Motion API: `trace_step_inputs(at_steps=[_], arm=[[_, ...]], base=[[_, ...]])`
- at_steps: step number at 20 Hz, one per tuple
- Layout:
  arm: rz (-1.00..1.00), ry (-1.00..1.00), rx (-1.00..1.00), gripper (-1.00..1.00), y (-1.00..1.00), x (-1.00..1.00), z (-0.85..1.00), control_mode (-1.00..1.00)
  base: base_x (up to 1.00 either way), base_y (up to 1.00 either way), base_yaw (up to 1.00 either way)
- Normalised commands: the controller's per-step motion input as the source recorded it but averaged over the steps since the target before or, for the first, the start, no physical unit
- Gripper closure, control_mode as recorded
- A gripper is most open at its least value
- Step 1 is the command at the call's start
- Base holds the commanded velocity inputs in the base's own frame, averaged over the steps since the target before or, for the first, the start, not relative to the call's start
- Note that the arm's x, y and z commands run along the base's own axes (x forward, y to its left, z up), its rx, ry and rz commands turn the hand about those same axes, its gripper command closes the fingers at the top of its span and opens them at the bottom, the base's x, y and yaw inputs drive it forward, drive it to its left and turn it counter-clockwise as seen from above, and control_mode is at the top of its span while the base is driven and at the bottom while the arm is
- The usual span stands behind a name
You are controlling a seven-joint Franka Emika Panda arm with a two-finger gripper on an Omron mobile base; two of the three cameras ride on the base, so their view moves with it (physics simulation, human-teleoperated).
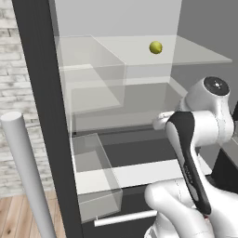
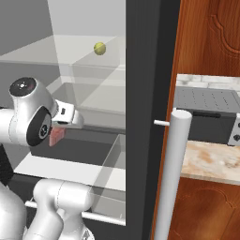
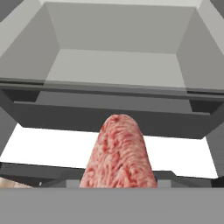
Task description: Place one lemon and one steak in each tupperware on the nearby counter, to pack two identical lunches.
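Note:
My gripper (image 2: 59, 130) reaches into an open fridge and is shut on the steak (image 2: 56, 137), a pink-red slab hanging just under the white hand. In the hand view the steak (image 3: 119, 155) rises from the bottom and hides the finger tips, with a grey fridge compartment behind it. A yellow-green lemon (image 1: 155, 47) lies alone on the upper glass shelf, well above the hand, and the right base view has this lemon (image 2: 99, 48) too. The mottled beige counter (image 2: 211, 161) lies to the right of the fridge. The tupperware is out of view.
The dark fridge frame (image 2: 145, 117) and a pale bar handle (image 2: 173, 173) stand between the arm and the counter. A grey toaster oven (image 2: 206, 115) sits on the counter. A clear drawer (image 1: 95, 176) juts out low on the left. Glass shelves (image 1: 195, 56) run above the hand.

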Motion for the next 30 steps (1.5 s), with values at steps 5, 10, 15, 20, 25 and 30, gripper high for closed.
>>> trace_step_inputs(at_steps=[5, 10, 15, 20, 25, 30], arm=[[0.00, 0.08, 0.00, 1.00, 0.00, -0.55, 0.41, -1.00], [0.00, 0.00, 0.00, 1.00, -0.03, -0.74, 0.04, 1.00], [0.00, 0.00, 0.00, 1.00, 0.00, 0.00, 0.00, 1.00], [0.00, 0.00, 0.00, 1.00, 0.00, 0.00, 0.00, 1.00], [0.00, 0.00, 0.00, 1.00, 0.00, 0.00, 0.00, 1.00], [0.00, 0.00, 0.00, 1.00, 0.00, 0.00, 0.00, 1.00]], base=[[0.00, 0.00, 0.00], [-0.20, -0.03, 0.00], [-1.00, -0.38, 0.00], [-1.00, -0.85, 0.00], [-0.70, -1.00, 0.00], [-0.16, -1.00, 0.00]])
